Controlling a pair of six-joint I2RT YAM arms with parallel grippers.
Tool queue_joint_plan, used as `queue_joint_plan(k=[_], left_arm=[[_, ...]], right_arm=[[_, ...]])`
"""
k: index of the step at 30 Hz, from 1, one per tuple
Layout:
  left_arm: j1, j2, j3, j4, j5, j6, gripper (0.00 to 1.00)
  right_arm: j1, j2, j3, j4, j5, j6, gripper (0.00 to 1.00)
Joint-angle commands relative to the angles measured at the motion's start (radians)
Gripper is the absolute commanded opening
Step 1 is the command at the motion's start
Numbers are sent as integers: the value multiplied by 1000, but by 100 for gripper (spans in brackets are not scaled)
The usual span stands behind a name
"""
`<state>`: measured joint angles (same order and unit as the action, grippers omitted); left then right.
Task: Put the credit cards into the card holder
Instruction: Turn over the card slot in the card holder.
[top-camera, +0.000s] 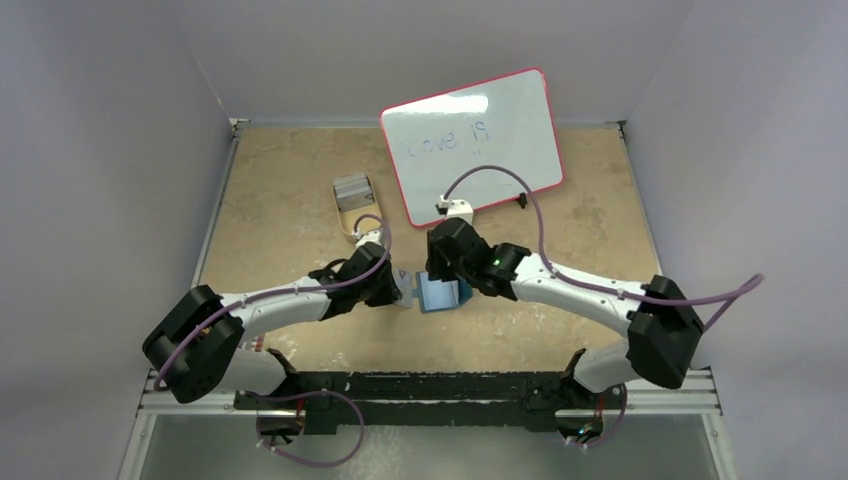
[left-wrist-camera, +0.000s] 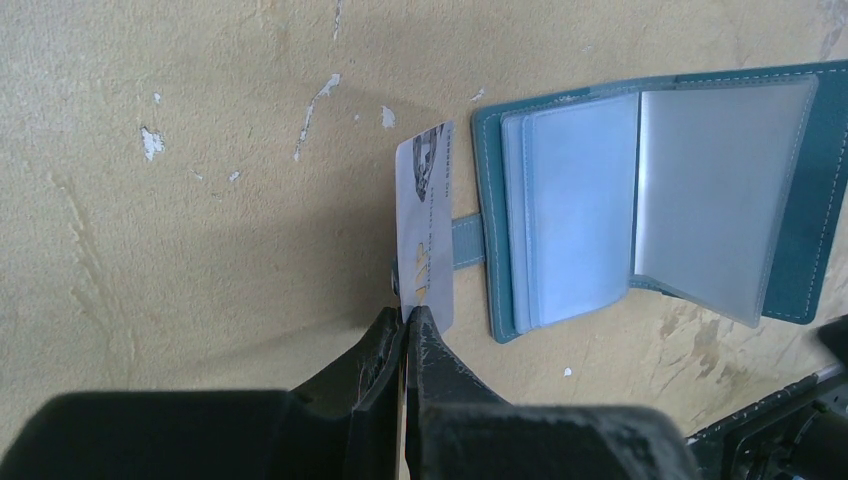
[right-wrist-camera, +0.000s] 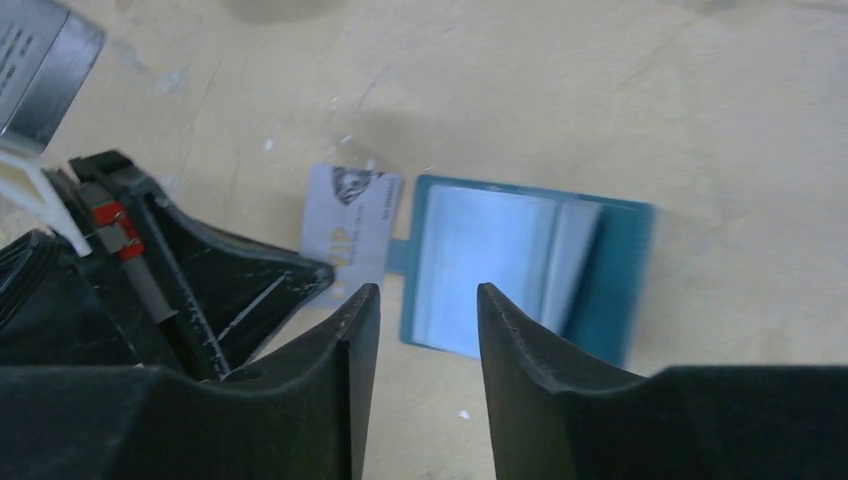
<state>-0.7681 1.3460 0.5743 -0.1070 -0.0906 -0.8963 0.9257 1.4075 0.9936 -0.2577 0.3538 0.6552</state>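
Left gripper (left-wrist-camera: 405, 322) pinches credit card (left-wrist-camera: 425, 225) by long edge, poised just beside open card holder (left-wrist-camera: 650, 200) lying flat on table (left-wrist-camera: 150, 250), aligned for sleeve. Right gripper (right-wrist-camera: 428, 300) hovers overhead, jaws apart, empty, likely to steady it.

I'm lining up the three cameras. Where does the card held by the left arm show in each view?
Top external: the card is a thin sliver at centre, just left of the open wallet.
Left wrist: centre, left of the wallet.
Right wrist: left of centre, left of the wallet.
Shared landmark: the teal wallet, always right beside the card.
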Motion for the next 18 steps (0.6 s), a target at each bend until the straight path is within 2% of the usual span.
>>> queue_joint_plan(k=[1, 9, 12, 18], left_arm=[[1, 2, -16, -101, -66, 36, 0], [1, 0, -22, -94, -63, 28, 0], [1, -5, -26, -88, -63, 26, 0], [1, -3, -25, -92, -63, 25, 0]], right_arm=[[31, 82, 21, 110, -83, 32, 47], [33, 226, 15, 64, -16, 70, 66], [33, 256, 17, 56, 51, 64, 69], [34, 314, 27, 19, 88, 59, 69]])
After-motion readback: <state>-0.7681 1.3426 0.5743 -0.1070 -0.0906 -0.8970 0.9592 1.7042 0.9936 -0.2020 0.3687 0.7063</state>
